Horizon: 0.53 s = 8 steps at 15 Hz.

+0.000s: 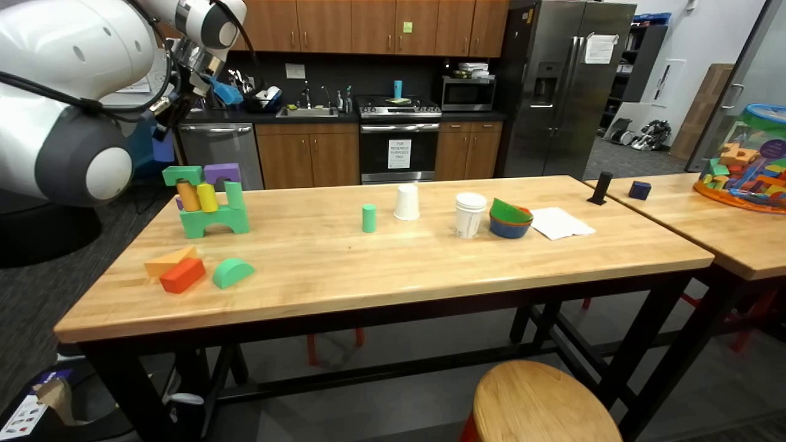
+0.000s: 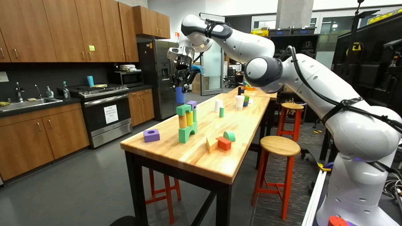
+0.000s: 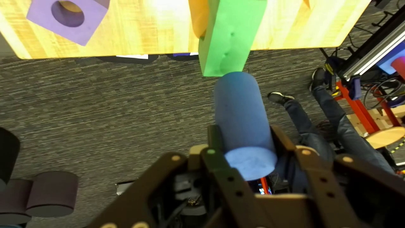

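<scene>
Gripper (image 3: 249,139) has the blue cylinder (image 3: 244,120) pinched, green block (image 3: 232,38) at its 12 o'clock in the wrist view, seemingly the carrying step, next move probably demanding steady, knock-free positioning!

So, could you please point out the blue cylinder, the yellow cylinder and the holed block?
Blue cylinder (image 3: 243,115), in the wrist view: its curved side.
Yellow cylinder (image 1: 208,198), in an exterior view: its curved side.
Holed block (image 2: 152,137), in an exterior view: the side face below its hole.

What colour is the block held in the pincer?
The block is blue, clearest in the wrist view.
</scene>
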Motion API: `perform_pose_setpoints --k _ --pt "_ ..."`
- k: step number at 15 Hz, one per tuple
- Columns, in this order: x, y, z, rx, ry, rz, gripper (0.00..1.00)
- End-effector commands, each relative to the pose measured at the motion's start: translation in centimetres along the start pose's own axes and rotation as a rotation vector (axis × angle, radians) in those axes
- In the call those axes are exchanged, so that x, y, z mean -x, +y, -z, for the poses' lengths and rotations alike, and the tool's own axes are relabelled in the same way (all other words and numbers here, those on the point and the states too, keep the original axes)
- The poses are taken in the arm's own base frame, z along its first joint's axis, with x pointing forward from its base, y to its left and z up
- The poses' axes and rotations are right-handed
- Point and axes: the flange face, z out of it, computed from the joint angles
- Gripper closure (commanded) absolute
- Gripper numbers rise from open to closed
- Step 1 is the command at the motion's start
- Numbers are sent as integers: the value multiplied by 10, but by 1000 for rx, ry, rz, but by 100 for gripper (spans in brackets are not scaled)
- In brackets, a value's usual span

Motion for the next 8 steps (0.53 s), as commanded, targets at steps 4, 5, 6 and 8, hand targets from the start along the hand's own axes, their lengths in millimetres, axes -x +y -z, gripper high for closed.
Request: perform_pose_setpoints --k 4,5,6,8 --pt "1 -3 4 7 -2 -9 84" --pt "2 -3 5 7 -3 -11 84" --pt "3 -3 5 7 -3 -12 84" --pt "4 -2 4 5 -8 -14 84"
